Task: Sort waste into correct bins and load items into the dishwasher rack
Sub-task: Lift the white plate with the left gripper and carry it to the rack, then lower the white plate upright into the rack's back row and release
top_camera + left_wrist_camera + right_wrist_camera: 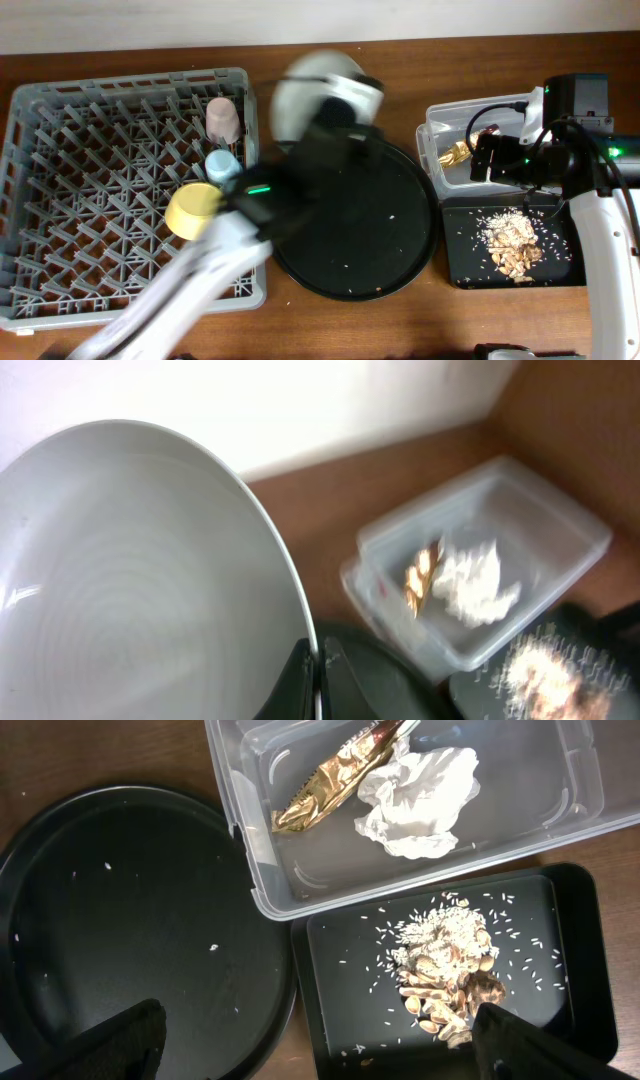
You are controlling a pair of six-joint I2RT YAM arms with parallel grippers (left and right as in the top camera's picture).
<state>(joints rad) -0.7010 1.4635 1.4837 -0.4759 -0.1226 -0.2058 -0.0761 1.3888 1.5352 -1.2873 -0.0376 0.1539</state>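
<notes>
The left tool [318, 665] is clamped on the rim of the pale round plate [325, 85], which hangs near the middle of the worktop's back edge, above the far rim of the round black tray [400, 250]. The dishwasher rack [120, 82] lies just to the plate's left, filling the worktop's left end, so the left arm is plainly the nearer. The plate's tilt is blurred. The right tool [315, 1020] is spread open and empty above the clear tub [590, 795] and small black tray [590, 950].
</notes>
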